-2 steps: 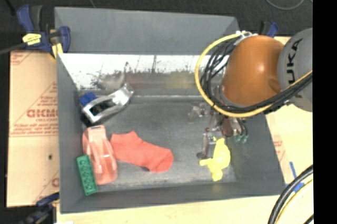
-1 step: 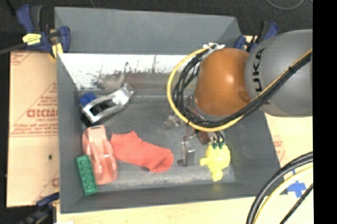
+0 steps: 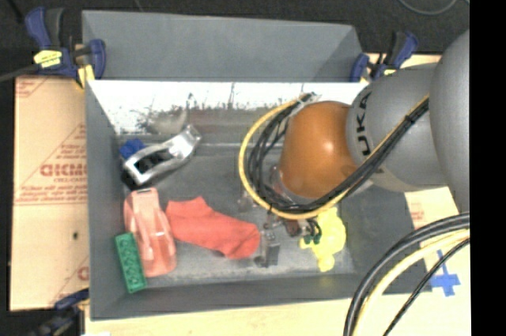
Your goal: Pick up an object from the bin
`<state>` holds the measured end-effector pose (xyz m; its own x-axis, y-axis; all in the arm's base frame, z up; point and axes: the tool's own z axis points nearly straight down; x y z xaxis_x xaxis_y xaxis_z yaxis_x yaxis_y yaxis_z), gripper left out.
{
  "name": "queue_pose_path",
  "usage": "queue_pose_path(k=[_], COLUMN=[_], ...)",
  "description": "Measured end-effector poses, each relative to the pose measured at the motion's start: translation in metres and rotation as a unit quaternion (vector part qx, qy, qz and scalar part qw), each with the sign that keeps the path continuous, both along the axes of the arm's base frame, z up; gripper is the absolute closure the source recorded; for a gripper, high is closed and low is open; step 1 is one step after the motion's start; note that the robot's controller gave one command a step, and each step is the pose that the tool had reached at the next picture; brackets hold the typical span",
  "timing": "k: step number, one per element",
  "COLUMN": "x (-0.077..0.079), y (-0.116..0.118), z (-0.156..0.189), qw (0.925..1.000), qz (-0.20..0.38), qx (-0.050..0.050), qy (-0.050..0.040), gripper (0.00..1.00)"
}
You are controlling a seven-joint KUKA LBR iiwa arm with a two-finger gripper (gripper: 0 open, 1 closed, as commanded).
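My gripper hangs below the orange wrist cover, low in the bin near its front wall. Its dark fingers stand right at the right end of a red cloth that lies crumpled across the bin floor. A yellow toy lies just right of the gripper, partly hidden by the wrist. Whether anything sits between the fingers I cannot make out.
A pink translucent tape dispenser lies left of the cloth, with a green toothed brick at the front left corner. A silver and blue tool rests at the back left. The arm covers the bin's right half.
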<state>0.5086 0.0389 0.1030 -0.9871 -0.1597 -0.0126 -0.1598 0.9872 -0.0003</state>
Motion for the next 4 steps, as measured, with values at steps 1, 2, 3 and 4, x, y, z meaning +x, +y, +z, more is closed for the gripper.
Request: queue_pose_path(k=[1,2,3,4], x=[0.014,0.014,0.007,0.014], y=[0.018,0.018,0.022,0.013], z=[-0.033,-0.033,0.011,0.074], qw=[0.9987,0.9987,0.9983,0.9979], qz=[0.052,0.052,0.057,0.064], qx=[-0.002,-0.002,-0.003,-0.002], qy=[0.0016,0.0016,0.0059,0.0029], gripper=[1.0,1.0,1.0,1.0])
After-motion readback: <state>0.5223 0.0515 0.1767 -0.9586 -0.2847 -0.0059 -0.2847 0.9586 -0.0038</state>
